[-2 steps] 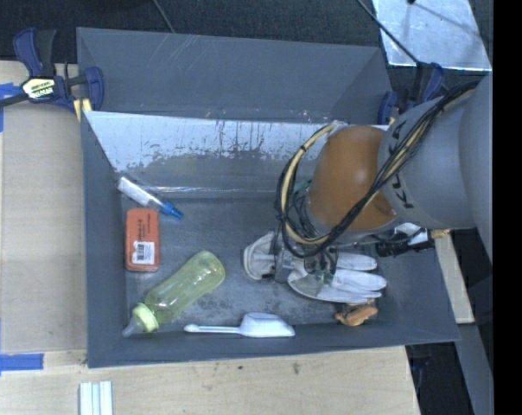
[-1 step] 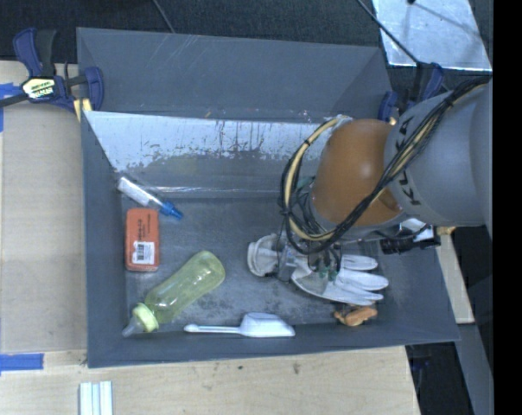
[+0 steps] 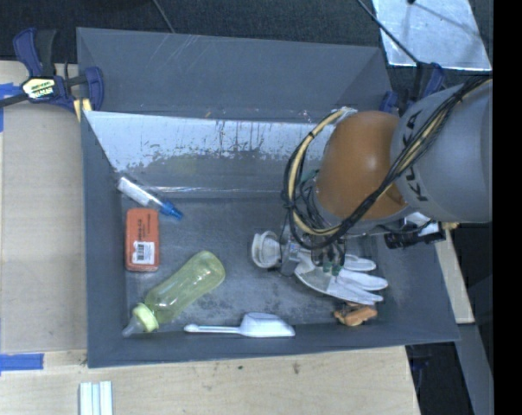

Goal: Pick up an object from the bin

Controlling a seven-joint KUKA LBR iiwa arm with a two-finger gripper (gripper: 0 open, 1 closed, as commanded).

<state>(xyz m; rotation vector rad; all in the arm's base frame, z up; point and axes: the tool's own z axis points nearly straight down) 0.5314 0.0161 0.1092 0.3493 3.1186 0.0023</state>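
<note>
Nearest lies a white scoop (image 3: 244, 326). Behind it our hand (image 3: 289, 256) sits low, right of centre, over a white glove (image 3: 354, 277), a white ring (image 3: 264, 250) just beside. Open or closed, we cannot tell. We should close on one only.

Single camera set above bin (image 3: 244, 76), looking down, tilted somewhat to one side. Line of sight angled toward bin's far wall: that wall's inner face shown broad at top of frame, near wall reduced to thin strip at bottom. Bin floor (image 3: 218, 223) viewed almost squarely. Medium closeness: bin taken across most of frame, narrow margins of surroundings kept at left, top and bottom. Arm (image 3: 447, 158) seen from above, entering from right edge, orange cover (image 3: 360, 167) turned toward lens.
</note>
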